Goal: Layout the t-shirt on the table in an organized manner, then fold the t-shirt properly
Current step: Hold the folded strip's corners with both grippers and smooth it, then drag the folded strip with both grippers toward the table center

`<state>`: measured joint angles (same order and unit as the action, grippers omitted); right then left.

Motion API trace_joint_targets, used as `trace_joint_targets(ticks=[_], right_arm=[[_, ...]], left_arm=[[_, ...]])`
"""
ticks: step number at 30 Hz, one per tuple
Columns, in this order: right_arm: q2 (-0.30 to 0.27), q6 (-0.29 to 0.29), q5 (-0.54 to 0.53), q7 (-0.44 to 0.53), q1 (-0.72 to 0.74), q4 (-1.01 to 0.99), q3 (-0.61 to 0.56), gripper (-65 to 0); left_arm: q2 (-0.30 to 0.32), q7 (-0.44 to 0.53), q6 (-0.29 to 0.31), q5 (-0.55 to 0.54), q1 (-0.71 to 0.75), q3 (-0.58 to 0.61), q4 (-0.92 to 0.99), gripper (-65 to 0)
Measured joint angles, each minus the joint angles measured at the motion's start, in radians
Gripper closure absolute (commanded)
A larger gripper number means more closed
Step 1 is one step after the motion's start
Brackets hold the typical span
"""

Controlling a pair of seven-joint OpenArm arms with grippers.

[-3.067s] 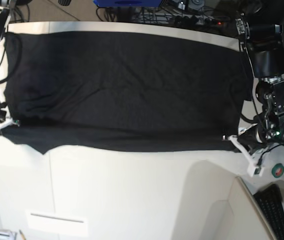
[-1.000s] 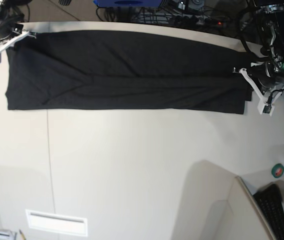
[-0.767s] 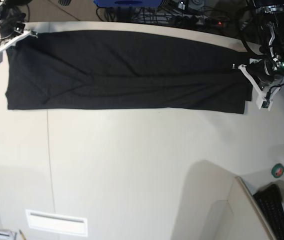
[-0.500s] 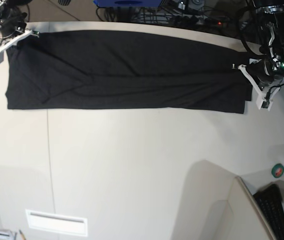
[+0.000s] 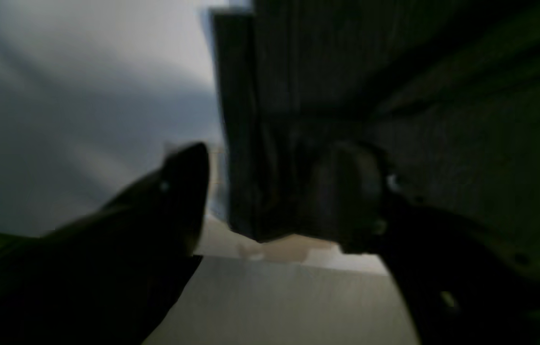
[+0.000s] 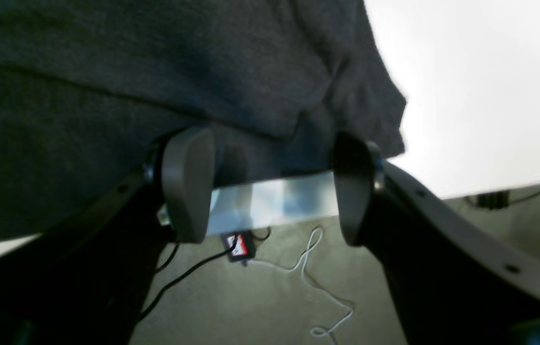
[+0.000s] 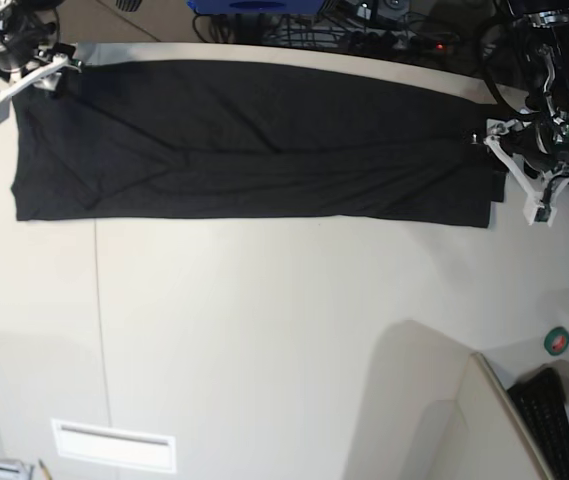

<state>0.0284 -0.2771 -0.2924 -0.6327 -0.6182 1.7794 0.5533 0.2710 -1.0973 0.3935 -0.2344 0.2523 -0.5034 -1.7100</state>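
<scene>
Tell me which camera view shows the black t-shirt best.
The base view: it takes in the whole folded black t-shirt, side to side, across the table. The left wrist view shows only one end, dark and blurred; the right wrist view shows the opposite end, creases clearer, cut off by the frame.

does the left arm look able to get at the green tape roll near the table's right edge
Probably yes: the left tool stands open, and only bare table shows between it and the tape roll, though whether the arm bends there comfortably is unclear.
</scene>
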Motion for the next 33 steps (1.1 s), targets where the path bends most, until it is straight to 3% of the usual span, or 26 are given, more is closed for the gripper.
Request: trace_joint_targets(ticks=[5, 7, 9, 10, 11, 14, 17, 19, 24, 26, 33], right_arm=[[-0.006, 0.0, -0.001, 0.012, 0.014, 0.053, 0.008, -37.5], [-0.006, 0.001, 0.003, -0.002, 0.048, 0.05, 0.007, -32.6], [-0.006, 0.0, 0.0, 0.005, 0.09, 0.038, 0.003, -15.8], [-0.009, 0.0, -0.006, 0.012, 0.109, 0.027, -0.006, -4.5], [-0.013, -0.011, -0.002, 0.015, 0.127, 0.012, -0.018, 0.0], [-0.011, -0.052, 0.003, 0.005, 0.185, -0.069, -0.021, 0.0], [-0.014, -0.06, 0.004, 0.008, 0.26, -0.186, -0.022, 0.0], [-0.043, -0.061, 0.003, 0.012, 0.298, -0.264, -0.031, 0.0], [-0.116, -0.066, -0.017, 0.027, 0.4, -0.468, -0.023, 0.0], [-0.147, -0.072, -0.022, 0.033, 0.447, -0.534, -0.022, 0.0], [-0.241, -0.075, -0.024, 0.04, 0.618, -0.734, -0.021, 0.0]], left_arm=[[-0.003, 0.005, -0.004, 0.009, -0.009, -0.077, -0.084, -43.1], [-0.036, 0.003, -0.004, 0.009, -0.021, -0.059, -0.072, -39.0], [-0.079, 0.004, 0.0, 0.005, -0.033, -0.039, -0.035, -22.2], [-0.097, 0.004, 0.0, 0.0, -0.035, -0.038, -0.015, -9.5], [-0.107, 0.005, 0.001, 0.002, -0.037, -0.035, 0.004, 0.0], [-0.11, 0.002, -0.004, 0.018, -0.072, -0.038, 0.088, 0.0], [-0.112, 0.095, -0.007, 0.016, -0.106, -0.038, 0.198, 0.0], [-0.114, 0.154, -0.008, 0.018, -0.115, -0.01, 0.277, 0.0], [-0.101, 0.297, -0.107, 0.099, -0.161, 0.108, 0.423, 0.0], [-0.102, 0.369, -0.106, 0.101, -0.211, 0.123, 0.492, 0.0], [-0.108, 0.359, -0.106, 0.106, -0.343, 0.134, 0.595, 0.0]])
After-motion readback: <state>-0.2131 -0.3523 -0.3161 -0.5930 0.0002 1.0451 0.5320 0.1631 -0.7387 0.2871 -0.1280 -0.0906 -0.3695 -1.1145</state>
